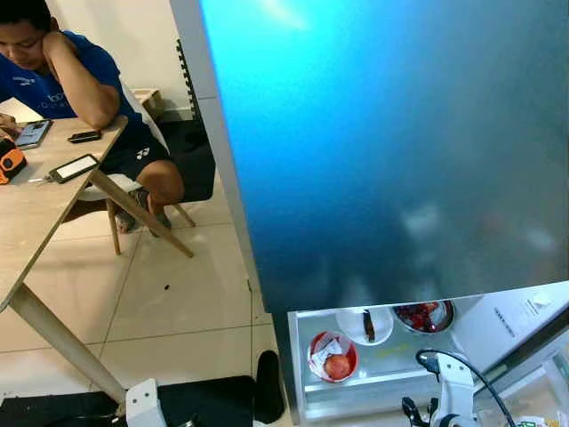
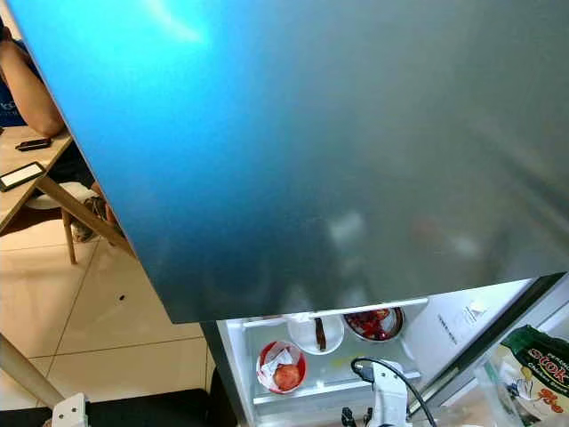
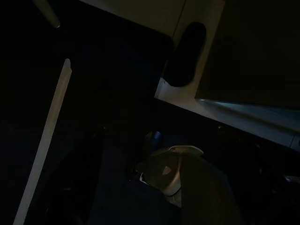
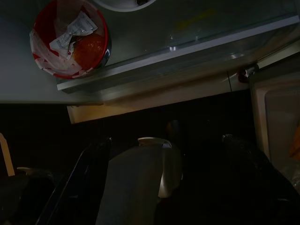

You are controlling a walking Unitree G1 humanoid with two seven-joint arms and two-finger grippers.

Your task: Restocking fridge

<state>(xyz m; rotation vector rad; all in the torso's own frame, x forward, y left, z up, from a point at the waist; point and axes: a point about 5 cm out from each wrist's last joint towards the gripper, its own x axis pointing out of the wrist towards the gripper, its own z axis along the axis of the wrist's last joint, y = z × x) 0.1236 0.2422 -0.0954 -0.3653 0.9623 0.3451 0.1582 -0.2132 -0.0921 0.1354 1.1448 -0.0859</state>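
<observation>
Right gripper (image 4: 164,187) hangs below the fridge shelf (image 4: 187,51), jaws spread, holding nothing. Red bowl (image 4: 70,40) sits on it. Left gripper (image 3: 154,192): jaws too dark to tell.

The fridge door (image 1: 382,151) shades from bright blue to dark grey. On the white shelf (image 1: 391,360) sit a red bowl (image 1: 332,356) with a reddish apple (image 1: 337,366), a white bowl (image 1: 364,326) and a steel bowl (image 1: 424,316) of red pieces. The floor (image 1: 178,302) is cream tile, the surface (image 1: 36,205) pale wood.
</observation>
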